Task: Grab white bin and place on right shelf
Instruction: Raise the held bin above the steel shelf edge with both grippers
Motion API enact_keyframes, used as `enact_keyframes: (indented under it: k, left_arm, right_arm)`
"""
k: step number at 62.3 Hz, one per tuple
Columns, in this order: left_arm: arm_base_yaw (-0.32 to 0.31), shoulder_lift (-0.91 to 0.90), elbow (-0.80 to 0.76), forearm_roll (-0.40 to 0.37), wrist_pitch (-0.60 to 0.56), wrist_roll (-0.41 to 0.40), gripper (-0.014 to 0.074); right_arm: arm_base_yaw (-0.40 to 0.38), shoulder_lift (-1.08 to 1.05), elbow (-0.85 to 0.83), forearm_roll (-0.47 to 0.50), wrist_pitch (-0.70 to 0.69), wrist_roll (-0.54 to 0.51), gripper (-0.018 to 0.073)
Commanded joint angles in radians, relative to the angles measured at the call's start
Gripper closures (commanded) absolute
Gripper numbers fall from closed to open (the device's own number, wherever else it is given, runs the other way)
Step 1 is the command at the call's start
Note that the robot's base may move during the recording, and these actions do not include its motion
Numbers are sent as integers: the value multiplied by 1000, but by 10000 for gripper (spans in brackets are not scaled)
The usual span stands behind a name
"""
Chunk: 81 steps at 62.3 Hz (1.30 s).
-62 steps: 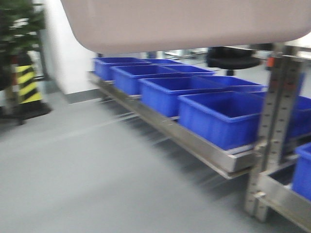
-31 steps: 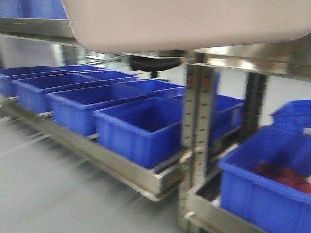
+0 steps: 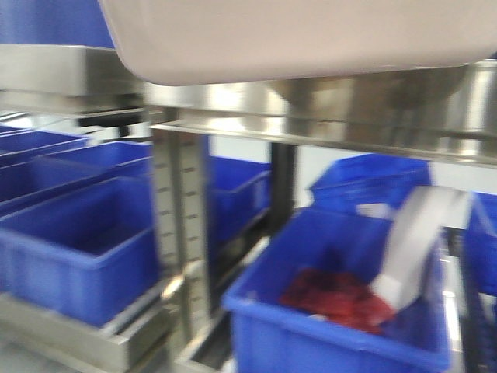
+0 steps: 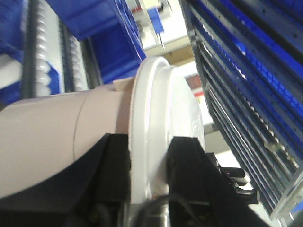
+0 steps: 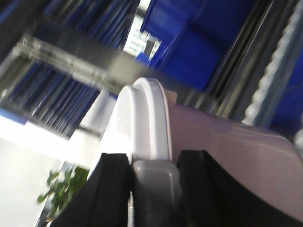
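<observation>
Lower steel shelves [image 3: 85,336] carry blue crates [image 3: 74,264] side by side.

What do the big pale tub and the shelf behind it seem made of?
The white bin looks like plastic: dull pinkish-white walls with rounded corners, a glossy white rim catching highlights. The right shelf seems stainless steel: its shiny lip shows blurred reflections.

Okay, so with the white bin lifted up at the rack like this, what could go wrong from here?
Grip: the left pincer and right pincer clamp only the rim, so the white bin could slip or tilt. Clearance: in the front view the bin's underside looks about level with the front lip of the right shelf, so pushing forward may strike it.
</observation>
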<state>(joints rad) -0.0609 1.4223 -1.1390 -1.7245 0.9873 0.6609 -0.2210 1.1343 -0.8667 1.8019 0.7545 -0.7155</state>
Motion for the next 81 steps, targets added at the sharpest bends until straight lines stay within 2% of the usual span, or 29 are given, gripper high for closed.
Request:
enact_keyframes:
  k: [1,81]
  left_arm:
    - [-51,-48,-36,-51,333,30,723]
    - [-51,-48,-36,-51,333,30,723]
  right_arm:
    - [33,-27,-43,82,179,1,499]
    - [33,-27,-43,82,176,1,499]
